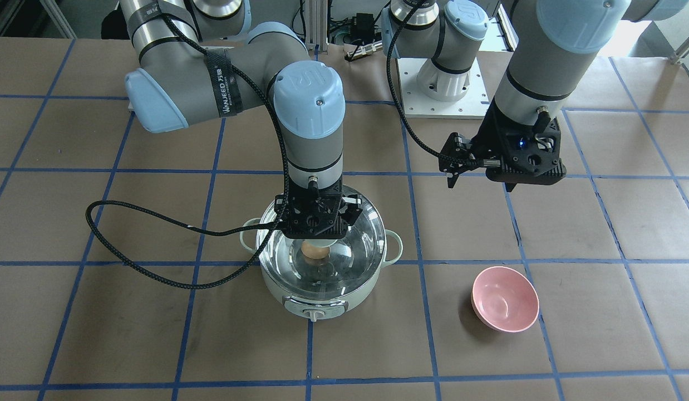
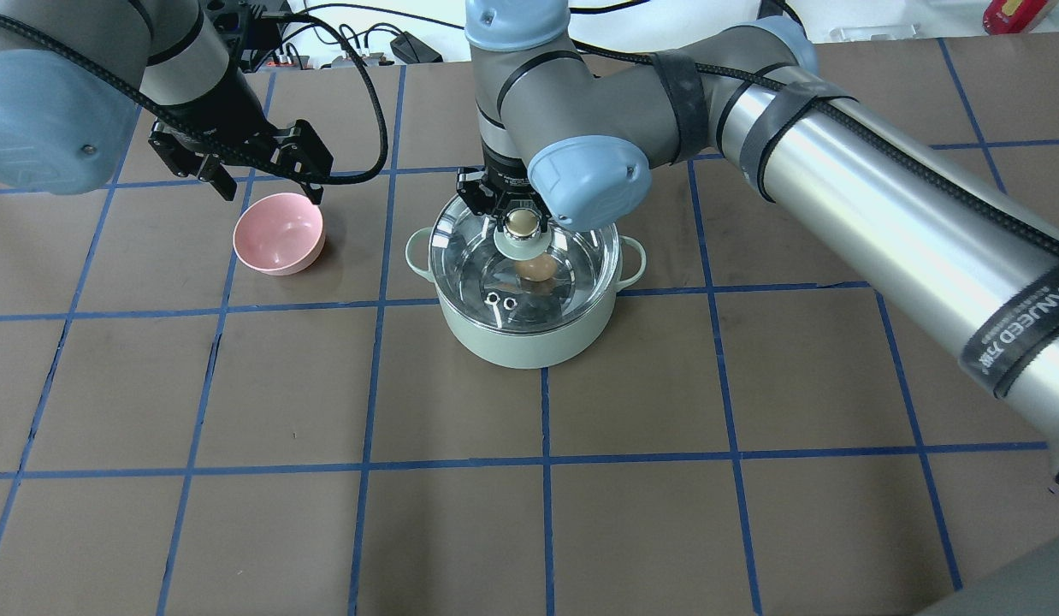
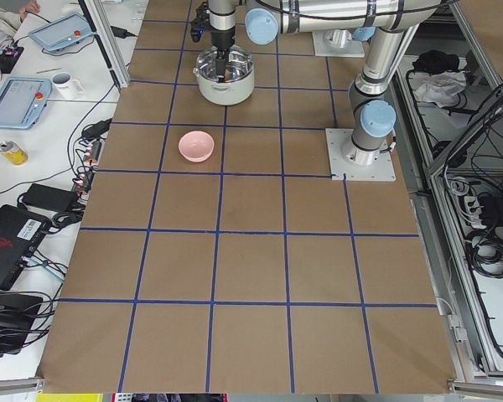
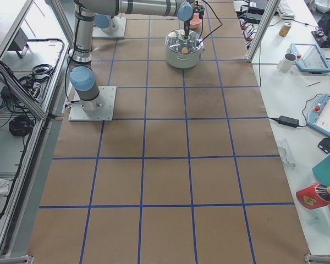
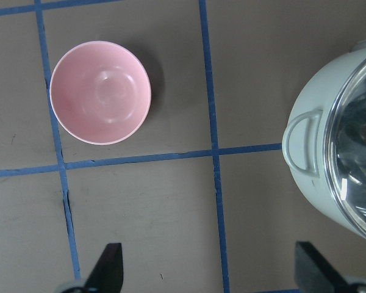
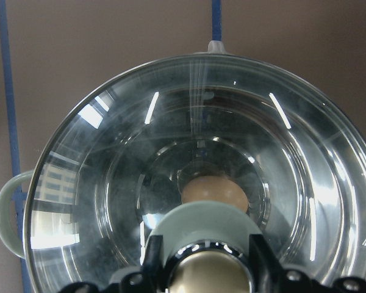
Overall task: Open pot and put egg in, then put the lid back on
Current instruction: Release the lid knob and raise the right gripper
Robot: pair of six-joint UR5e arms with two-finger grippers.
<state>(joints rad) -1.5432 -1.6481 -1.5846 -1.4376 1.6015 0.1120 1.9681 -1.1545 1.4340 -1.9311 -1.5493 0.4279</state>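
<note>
The pale green pot [image 1: 322, 301] stands mid-table, also in the overhead view [image 2: 529, 342]. The clear glass lid [image 2: 572, 257] sits on its rim. The tan egg [image 2: 535, 270] lies inside on the steel bottom, seen through the glass, also in the right wrist view [image 6: 213, 190]. My right gripper [image 2: 522, 224] is straight above the pot, shut on the lid's beige knob [image 6: 210, 274]. My left gripper [image 2: 269, 184] hangs open and empty above the table beside the pot, fingers wide apart in the left wrist view [image 5: 210, 274].
A pink bowl [image 2: 279, 233] stands empty on the table to the pot's left, just below my left gripper; it also shows in the front view [image 1: 505, 298]. The right arm's black cable [image 1: 133, 267] loops down beside the pot.
</note>
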